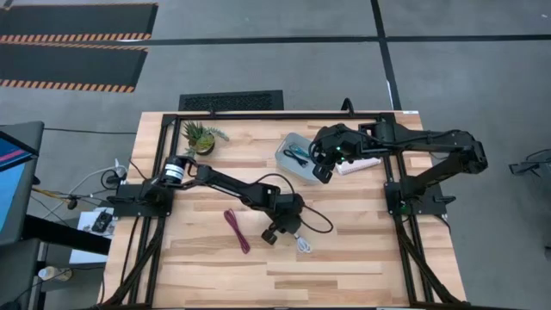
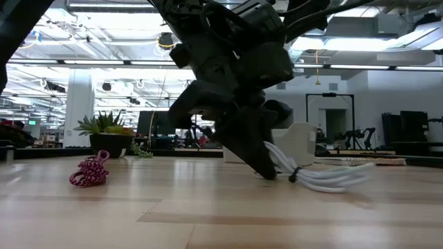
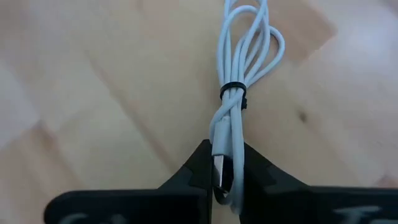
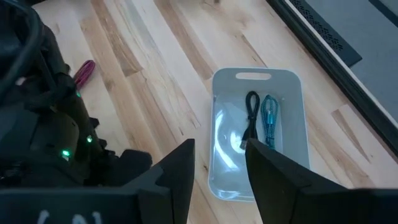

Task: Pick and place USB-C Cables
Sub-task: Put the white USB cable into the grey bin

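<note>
Four cables are counted. The white cable (image 3: 233, 124) is pinched on the table by the left gripper (image 3: 225, 177). The black cable (image 4: 251, 118) and teal cable (image 4: 269, 119) lie in the bin (image 4: 292, 155) under the open, empty right gripper (image 4: 219, 163). The red cable (image 1: 237, 230) lies apart.

No legible text, labels, brands, numbers or signs on any surface in the four views.
</note>
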